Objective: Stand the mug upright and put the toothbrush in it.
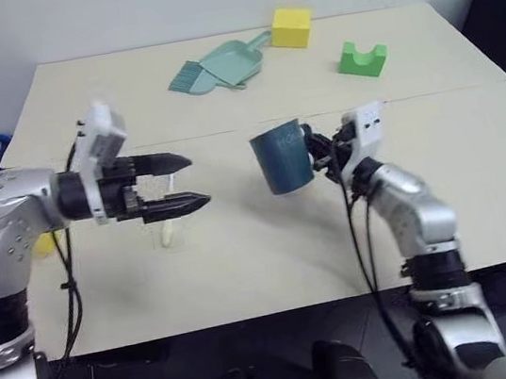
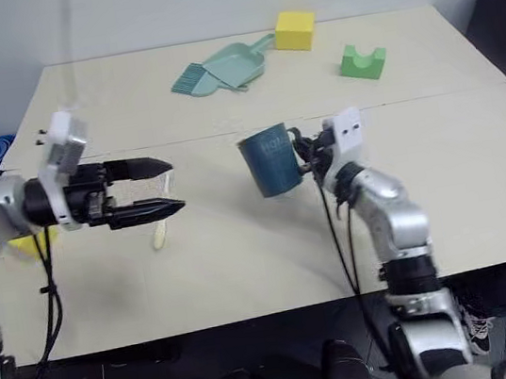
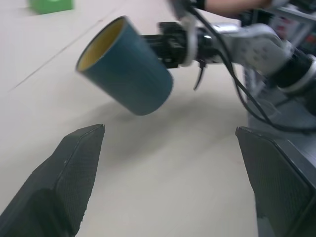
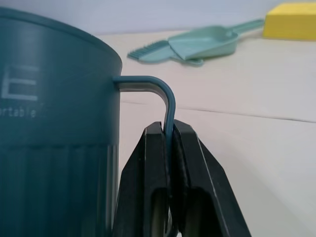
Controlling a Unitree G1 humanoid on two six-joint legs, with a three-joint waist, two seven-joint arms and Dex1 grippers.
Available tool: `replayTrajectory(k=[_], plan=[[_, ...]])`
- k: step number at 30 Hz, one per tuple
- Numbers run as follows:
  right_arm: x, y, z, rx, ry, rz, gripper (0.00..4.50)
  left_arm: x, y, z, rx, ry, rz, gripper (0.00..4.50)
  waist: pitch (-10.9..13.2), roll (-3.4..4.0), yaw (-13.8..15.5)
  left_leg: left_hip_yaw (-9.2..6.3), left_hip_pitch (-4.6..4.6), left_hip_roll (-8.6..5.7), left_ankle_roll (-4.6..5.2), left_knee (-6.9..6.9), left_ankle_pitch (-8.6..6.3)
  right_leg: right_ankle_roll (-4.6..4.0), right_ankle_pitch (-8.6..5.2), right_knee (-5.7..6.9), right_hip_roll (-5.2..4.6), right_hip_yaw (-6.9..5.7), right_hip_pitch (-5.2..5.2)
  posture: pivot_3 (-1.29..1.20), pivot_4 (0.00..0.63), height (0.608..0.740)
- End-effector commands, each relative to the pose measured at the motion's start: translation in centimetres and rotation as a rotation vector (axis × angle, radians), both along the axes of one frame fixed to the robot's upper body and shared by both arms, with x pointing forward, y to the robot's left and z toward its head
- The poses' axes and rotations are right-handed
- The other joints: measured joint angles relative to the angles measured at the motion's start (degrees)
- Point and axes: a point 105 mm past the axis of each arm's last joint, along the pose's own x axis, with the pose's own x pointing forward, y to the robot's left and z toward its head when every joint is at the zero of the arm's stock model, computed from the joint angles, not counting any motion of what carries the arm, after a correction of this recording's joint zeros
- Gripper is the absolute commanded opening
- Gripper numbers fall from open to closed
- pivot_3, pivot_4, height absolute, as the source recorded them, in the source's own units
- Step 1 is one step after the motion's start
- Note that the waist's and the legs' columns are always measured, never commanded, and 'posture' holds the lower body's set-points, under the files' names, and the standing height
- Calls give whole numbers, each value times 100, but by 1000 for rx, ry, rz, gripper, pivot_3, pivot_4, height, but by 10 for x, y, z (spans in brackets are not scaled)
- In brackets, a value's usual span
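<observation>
The dark slate-blue mug [image 1: 281,157] hangs above the middle of the table [image 1: 247,276], tipped well over, its mouth leaning towards the back. Its yellowish inside shows in the left wrist view [image 3: 101,47]. My right gripper [image 4: 168,138] is shut on the mug's thin loop handle [image 4: 165,98], reaching in from the right side [image 1: 316,153]. My left gripper [image 1: 196,180] stands open to the left of the mug, pointing at it, with nothing between its fingers. The pale toothbrush [image 1: 170,232] lies on the table under the left fingers, partly hidden by them.
A teal dustpan [image 1: 234,62] and teal hand brush [image 1: 189,77] lie at the back middle. A yellow block [image 1: 291,27] and a green notched block [image 1: 362,58] stand at the back right. A seam [image 1: 448,92] crosses the table.
</observation>
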Motion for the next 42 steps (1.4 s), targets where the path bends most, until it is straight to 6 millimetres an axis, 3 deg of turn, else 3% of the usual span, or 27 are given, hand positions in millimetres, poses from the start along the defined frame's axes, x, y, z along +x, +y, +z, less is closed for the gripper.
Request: replayTrajectory(k=[1,7,14,20,30,36,42], plan=[[1,2,2,-33,-125,-73,19,-9,5,16,1,-64,38,4500,0,0,3,-4,1,-1,0,0,0,0,0,-1,0,-1,5,0,150,740],[4,16,-20,-77,-181,-92,19,-13,13,18,17,-52,82,4500,1,2,-137,-4,13,2,-4,-10,2,-1,-1,2,4,-1,4,0,150,740],[0,13,-42,-114,-200,-130,19,-21,0,22,25,-37,-4,4500,2,3,-179,-8,16,3,-5,-14,2,-2,-1,3,4,-1,6,0,150,740],[-15,4,-48,-133,-204,-102,1419,-14,-1,20,32,-34,-7,4500,2,3,-163,-10,15,3,-5,-13,3,-2,-1,1,4,0,8,0,150,740],[-52,-8,-34,-232,-186,-11,4455,-2,6,9,29,-14,36,4500,4,6,-143,-4,14,3,-6,-12,2,-2,-2,0,4,4,5,0,150,740],[-82,-26,-19,-308,-91,121,4455,32,27,-4,77,20,294,4500,5,8,4,1,11,2,-6,-9,2,-2,-2,-6,4,6,6,0,150,740],[-117,-43,21,-284,13,294,4455,65,48,-10,107,107,593,4500,4,3,145,4,5,0,-4,2,2,-2,-2,-7,4,9,6,0,150,740]])
